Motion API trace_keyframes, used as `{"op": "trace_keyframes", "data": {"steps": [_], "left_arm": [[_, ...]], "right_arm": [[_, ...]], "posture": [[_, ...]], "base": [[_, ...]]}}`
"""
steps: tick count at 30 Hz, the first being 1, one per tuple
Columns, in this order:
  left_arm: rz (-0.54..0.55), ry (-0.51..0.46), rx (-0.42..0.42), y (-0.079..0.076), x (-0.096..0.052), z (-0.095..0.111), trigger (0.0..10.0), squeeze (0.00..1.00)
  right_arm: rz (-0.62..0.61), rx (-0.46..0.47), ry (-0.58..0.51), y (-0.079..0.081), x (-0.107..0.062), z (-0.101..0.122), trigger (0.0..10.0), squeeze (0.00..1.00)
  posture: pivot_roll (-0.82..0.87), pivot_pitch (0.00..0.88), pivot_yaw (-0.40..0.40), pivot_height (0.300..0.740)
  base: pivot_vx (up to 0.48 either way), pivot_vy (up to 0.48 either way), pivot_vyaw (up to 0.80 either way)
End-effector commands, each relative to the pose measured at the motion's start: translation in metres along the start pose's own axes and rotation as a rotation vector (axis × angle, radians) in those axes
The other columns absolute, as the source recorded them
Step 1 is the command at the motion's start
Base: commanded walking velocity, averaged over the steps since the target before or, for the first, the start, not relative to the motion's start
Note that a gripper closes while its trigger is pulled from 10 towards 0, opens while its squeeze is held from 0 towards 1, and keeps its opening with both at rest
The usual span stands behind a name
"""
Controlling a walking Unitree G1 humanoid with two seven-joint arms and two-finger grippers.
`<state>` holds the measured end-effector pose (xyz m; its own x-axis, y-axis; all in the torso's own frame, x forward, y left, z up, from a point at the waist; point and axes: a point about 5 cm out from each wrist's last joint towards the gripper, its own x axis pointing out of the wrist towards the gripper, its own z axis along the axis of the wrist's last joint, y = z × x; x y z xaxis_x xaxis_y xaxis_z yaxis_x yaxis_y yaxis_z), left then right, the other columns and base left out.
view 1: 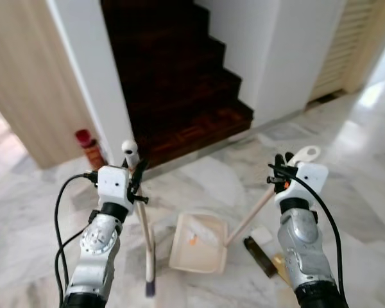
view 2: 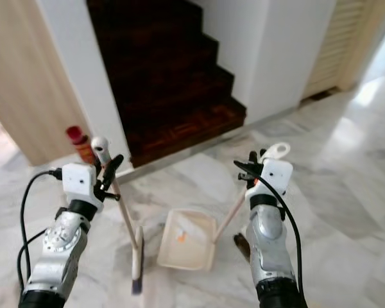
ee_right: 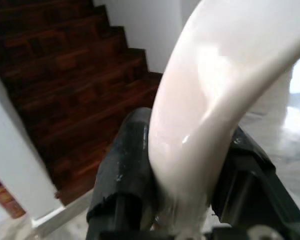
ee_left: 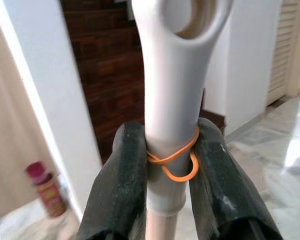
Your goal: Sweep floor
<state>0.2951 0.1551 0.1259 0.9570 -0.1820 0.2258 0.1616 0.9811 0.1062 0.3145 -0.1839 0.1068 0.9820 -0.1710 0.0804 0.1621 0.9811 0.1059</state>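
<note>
Plastic and light, our long cream broom [view 1: 144,224] and cream long-handled dustpan [view 1: 199,242] stay stiff; left hand [ee_left: 172,165] and right hand [ee_right: 185,175] clamp their slippery handle tops.

The floor [view 1: 205,173] is polished grey-white marble, its veins soft and its surface glossy. A dark wooden staircase [view 1: 179,83] climbs away between two white walls [view 1: 289,51], its lowest step meeting the marble at a pale skirting edge. A light wood-grain panel [view 1: 32,83] stands at the left, and a louvred door [view 1: 340,48] at the far right. Bright daylight (from somewhere off to the right) glares on the floor there. A red-capped bottle [view 1: 90,146] stands by the left wall's foot.
</note>
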Motion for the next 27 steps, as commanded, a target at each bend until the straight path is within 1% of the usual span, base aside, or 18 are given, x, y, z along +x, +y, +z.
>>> {"op": "trace_keyframes", "data": {"steps": [1, 4, 16, 22, 27], "left_arm": [[0.005, -0.046, 0.009, 0.0024, 0.0051, 0.0111, 10.0, 0.00], [0.016, -0.029, 0.002, 0.0039, 0.0053, 0.0092, 10.0, 0.00], [0.017, -0.020, 0.000, 0.0045, 0.0047, 0.0091, 10.0, 0.00], [0.014, -0.021, -0.001, 0.0043, 0.0050, 0.0095, 10.0, 0.00], [0.010, -0.020, 0.000, 0.0037, 0.0050, 0.0098, 10.0, 0.00]], "right_arm": [[0.007, 0.009, -0.057, 0.0026, 0.0046, 0.0137, 10.0, 0.00], [0.003, 0.027, -0.047, 0.0025, 0.0056, 0.0134, 10.0, 0.00], [0.008, 0.022, -0.030, 0.0025, 0.0056, 0.0112, 10.0, 0.00], [0.013, 0.017, -0.032, 0.0036, 0.0063, 0.0117, 10.0, 0.00], [0.014, 0.033, -0.032, 0.0039, 0.0063, 0.0115, 10.0, 0.00]], "posture": [[0.09, 0.000, -0.005, 0.740], [0.09, 0.000, -0.005, 0.740], [0.10, 0.000, -0.004, 0.740], [0.10, 0.000, -0.002, 0.740], [0.10, 0.000, -0.001, 0.740]], "base": [[0.000, 0.000, 0.00], [0.000, 0.080, 0.00], [0.000, 0.310, 0.00], [0.000, 0.306, 0.54], [0.000, 0.299, 0.00]]}}
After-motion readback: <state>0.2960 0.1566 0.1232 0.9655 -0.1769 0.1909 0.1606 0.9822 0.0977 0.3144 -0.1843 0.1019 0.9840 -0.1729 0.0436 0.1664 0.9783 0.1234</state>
